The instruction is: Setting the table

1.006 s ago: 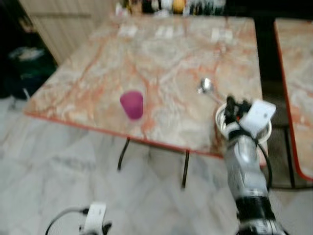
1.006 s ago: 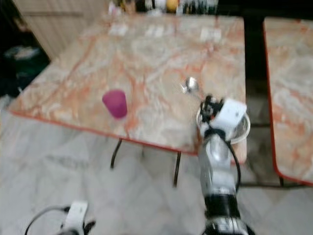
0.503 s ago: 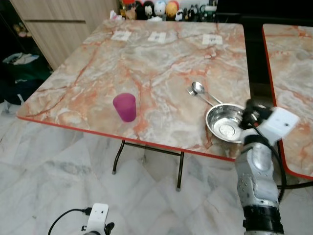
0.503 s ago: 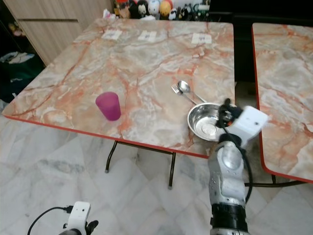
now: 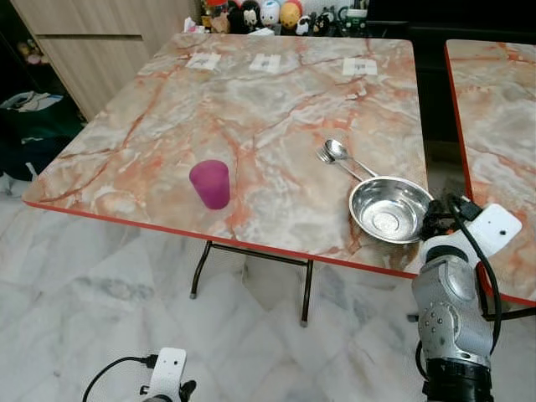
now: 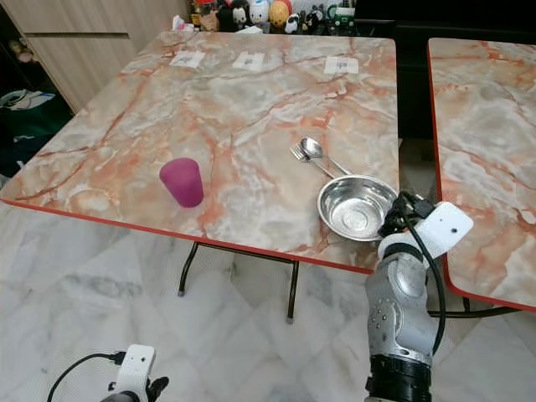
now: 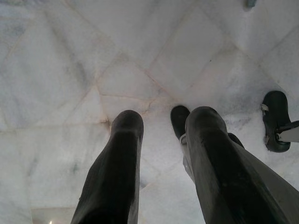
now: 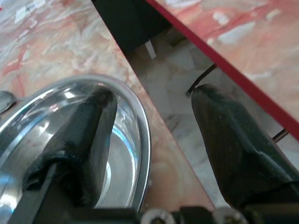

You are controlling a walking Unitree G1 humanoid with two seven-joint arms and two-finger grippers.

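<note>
A shiny steel bowl (image 5: pixel 389 209) rests on the marble table (image 5: pixel 251 109) near its front right corner. A spoon (image 5: pixel 338 151) and a fork (image 5: pixel 325 156) lie just behind the bowl. A purple cup (image 5: pixel 209 183) stands upright near the table's front edge, to the left. My right gripper (image 8: pixel 156 93) is open at the bowl's right rim (image 8: pixel 145 140): one finger (image 8: pixel 88 135) hangs over the bowl's inside, the other (image 8: pixel 233 140) is past the table's edge. My left gripper (image 7: pixel 166 116) hangs open over the floor.
A second marble table (image 5: pixel 502 100) stands to the right across a narrow gap. Three paper cards (image 5: pixel 266 61) and a row of small toys (image 5: pixel 276 12) sit at the table's far edge. A wooden cabinet (image 5: pixel 92 42) stands at the back left. Marble floor (image 5: pixel 100 285) lies in front.
The view has steadied and shifted. My right gripper has drawn back from over the bowl to its right rim. The bowl stands in about the same place on the table.
</note>
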